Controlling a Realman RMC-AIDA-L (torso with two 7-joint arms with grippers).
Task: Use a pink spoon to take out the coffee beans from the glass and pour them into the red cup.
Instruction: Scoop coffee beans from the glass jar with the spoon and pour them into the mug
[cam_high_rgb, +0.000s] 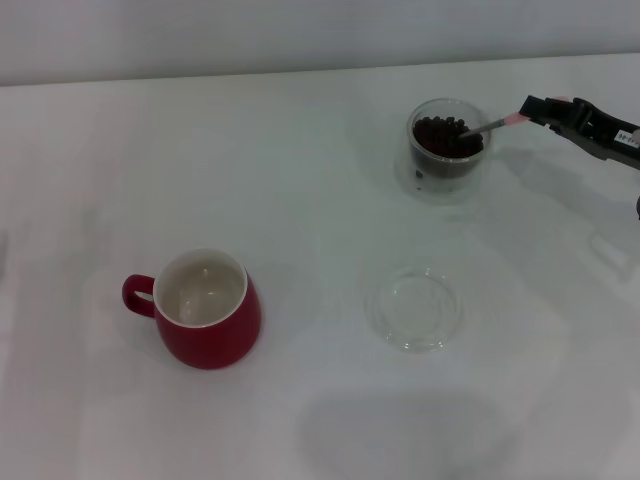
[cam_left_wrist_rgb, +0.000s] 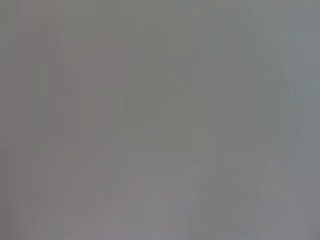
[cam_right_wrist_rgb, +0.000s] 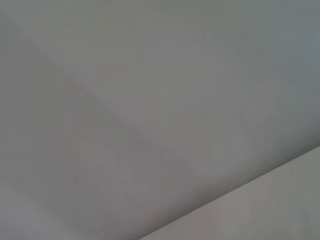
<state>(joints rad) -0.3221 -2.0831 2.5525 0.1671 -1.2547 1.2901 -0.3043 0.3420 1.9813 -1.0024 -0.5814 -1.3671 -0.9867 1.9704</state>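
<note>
My right end effector (cam_high_rgb: 545, 108) is clamped on the pink spoon (cam_high_rgb: 497, 124), whose bowl dips into the coffee beans (cam_high_rgb: 446, 136) in the glass (cam_high_rgb: 447, 150) ahead to load a scoop.

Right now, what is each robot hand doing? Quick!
Right gripper: closed on the pink spoon, whose bowl is in the glass of coffee beans.
Left gripper: not in view.

My right gripper (cam_high_rgb: 541, 108): black. Pink spoon (cam_high_rgb: 497, 125): pale pink handle, silver neck. Coffee beans (cam_high_rgb: 445, 137): dark brown, nearly black. Glass (cam_high_rgb: 446, 153): clear. Red cup (cam_high_rgb: 208, 311): dark red outside, white inside. Saucer (cam_high_rgb: 415, 307): clear. Table (cam_high_rgb: 300, 180): plain white.
</note>
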